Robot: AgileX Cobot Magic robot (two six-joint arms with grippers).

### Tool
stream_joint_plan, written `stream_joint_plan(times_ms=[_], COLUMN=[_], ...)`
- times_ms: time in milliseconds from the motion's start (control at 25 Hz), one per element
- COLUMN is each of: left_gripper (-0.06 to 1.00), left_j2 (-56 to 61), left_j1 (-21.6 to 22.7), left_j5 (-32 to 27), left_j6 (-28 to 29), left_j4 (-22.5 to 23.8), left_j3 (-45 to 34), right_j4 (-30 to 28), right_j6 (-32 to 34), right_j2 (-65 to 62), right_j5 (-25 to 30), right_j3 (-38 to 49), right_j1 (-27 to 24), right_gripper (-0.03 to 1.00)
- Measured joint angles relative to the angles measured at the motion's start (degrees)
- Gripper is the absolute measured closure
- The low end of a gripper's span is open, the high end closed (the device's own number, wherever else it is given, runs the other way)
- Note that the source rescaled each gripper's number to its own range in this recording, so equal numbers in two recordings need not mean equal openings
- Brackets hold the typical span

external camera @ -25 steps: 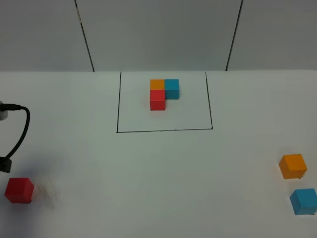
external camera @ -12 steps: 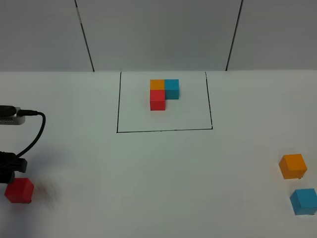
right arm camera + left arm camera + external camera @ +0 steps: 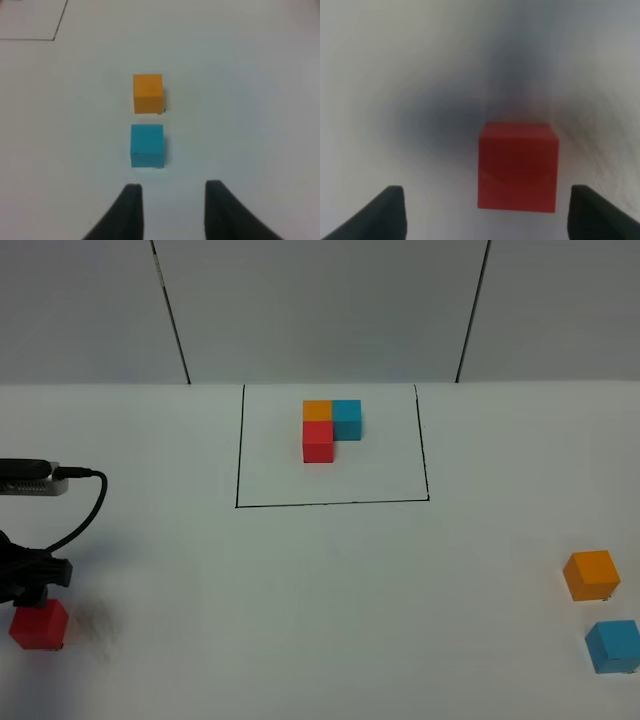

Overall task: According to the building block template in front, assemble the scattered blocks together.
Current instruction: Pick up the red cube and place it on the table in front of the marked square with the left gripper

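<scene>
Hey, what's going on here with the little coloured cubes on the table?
A two-armed robot is meant to copy the L-shaped template of orange, blue and red cubes inside the black rectangle. Nothing is assembled yet. The left gripper hangs open over the loose red cube at the near left of the table, a jaw on either side, not touching it. The right gripper is open too, near the loose blue cube and orange cube on the right, holding nothing.

Matt red cube [image 3: 517, 167], matt orange cube [image 3: 591, 574], matt blue cube [image 3: 612, 645], smooth white tabletop [image 3: 300, 590]
</scene>
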State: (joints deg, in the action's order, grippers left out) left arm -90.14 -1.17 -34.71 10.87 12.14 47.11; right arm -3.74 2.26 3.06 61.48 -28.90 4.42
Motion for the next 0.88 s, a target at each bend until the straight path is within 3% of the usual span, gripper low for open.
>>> stream_joint_plan(times_ms=[440,880], left_gripper=[0.25,0.25], left_j2=[-1.6,-1.7], left_j1=[0.0,0.0], left_j5=[3.4,0.4], left_j6=[0.1,0.0], left_j4=[-2.5,-2.9], left_j3=[0.0,0.0], right_j4=[0.0,0.0], right_j6=[0.0,0.0], right_j2=[0.0,0.0], right_j5=[0.0,0.0], right_j3=[0.0,0.0], right_j1=[0.0,0.0], right_gripper=[0.97,0.97])
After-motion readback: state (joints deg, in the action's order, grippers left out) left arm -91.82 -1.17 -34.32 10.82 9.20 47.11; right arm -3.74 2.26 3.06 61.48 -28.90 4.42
